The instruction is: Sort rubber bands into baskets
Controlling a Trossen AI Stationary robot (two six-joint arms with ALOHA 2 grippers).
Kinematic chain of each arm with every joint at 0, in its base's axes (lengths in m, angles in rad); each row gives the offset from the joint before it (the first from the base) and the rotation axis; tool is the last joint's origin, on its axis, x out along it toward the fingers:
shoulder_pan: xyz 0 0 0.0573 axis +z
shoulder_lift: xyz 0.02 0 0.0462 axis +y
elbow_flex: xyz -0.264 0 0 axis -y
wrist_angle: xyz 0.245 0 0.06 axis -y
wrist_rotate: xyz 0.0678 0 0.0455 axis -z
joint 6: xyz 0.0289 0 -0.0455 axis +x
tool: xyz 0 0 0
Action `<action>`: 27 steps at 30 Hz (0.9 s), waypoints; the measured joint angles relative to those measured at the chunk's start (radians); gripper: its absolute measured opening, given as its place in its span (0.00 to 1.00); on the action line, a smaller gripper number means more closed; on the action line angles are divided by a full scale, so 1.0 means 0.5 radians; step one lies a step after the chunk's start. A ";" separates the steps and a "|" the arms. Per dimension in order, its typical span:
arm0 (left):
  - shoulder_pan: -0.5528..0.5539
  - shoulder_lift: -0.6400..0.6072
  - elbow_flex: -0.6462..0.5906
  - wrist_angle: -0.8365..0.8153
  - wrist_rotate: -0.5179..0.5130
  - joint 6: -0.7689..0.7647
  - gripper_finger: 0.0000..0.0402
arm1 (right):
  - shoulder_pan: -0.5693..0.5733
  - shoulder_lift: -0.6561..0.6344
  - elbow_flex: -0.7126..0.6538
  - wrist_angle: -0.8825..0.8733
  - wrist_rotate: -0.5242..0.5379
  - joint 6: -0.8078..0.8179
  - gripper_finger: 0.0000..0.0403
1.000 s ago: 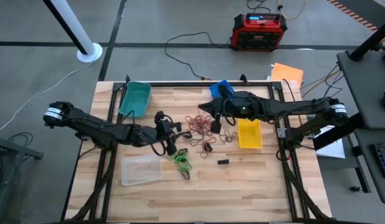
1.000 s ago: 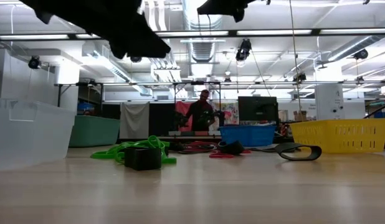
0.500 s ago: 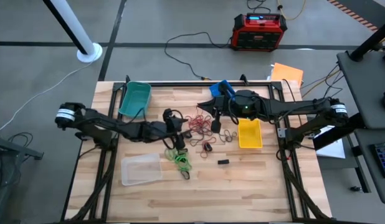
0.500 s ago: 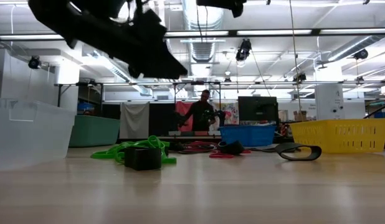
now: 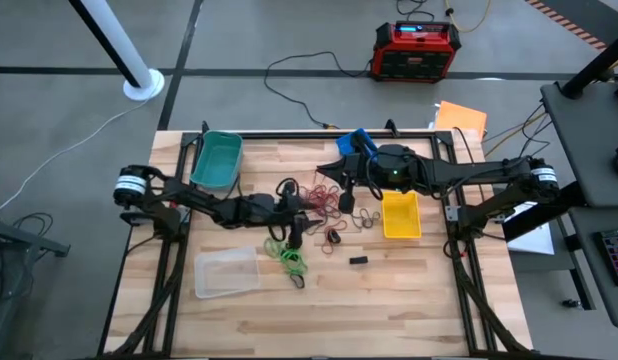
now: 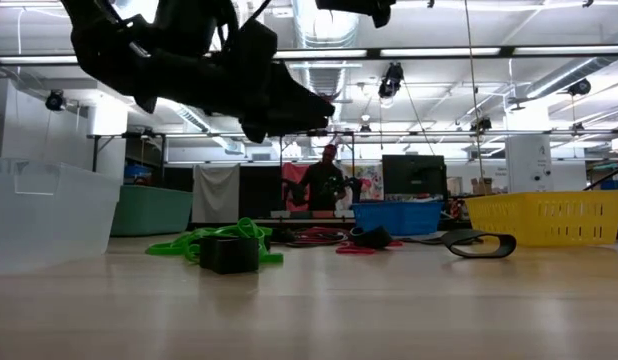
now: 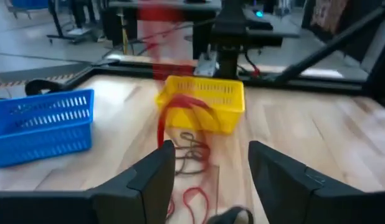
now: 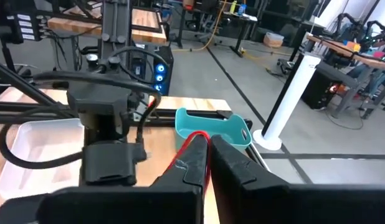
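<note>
the left tool [image 5: 295, 222] hung with fingers apart over the red rubber bands [image 5: 319, 198] mid-surface. the right tool [image 8: 202, 163], clamped on a red rubber band [image 8: 186, 148], was near the blue basket [image 5: 355, 142].

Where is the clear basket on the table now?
In the high view the clear basket lies near the table's front left, just left of the green rubber bands and in front of the left arm.

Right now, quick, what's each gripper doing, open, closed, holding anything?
Left gripper: open, holding nothing, above the red rubber bands.
Right gripper: shut on a red rubber band.
</note>
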 joint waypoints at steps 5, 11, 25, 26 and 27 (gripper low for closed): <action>0.058 0.038 0.000 0.007 -0.151 -0.059 0.50 | 0.000 0.000 0.000 0.000 0.001 -0.003 0.02; 0.075 0.044 0.000 0.003 -0.122 -0.024 0.35 | 0.000 0.000 0.000 -0.001 0.001 -0.003 0.02; 0.077 0.040 0.000 -0.082 -0.107 0.000 0.00 | 0.000 -0.007 -0.001 -0.013 0.002 -0.026 0.02; 0.071 0.034 0.000 -0.122 -0.053 0.030 0.00 | 0.000 -0.017 -0.003 -0.020 0.010 -0.029 0.02; 0.061 0.027 0.000 -0.162 0.032 0.074 0.00 | 0.000 -0.026 -0.003 -0.022 0.024 -0.037 0.02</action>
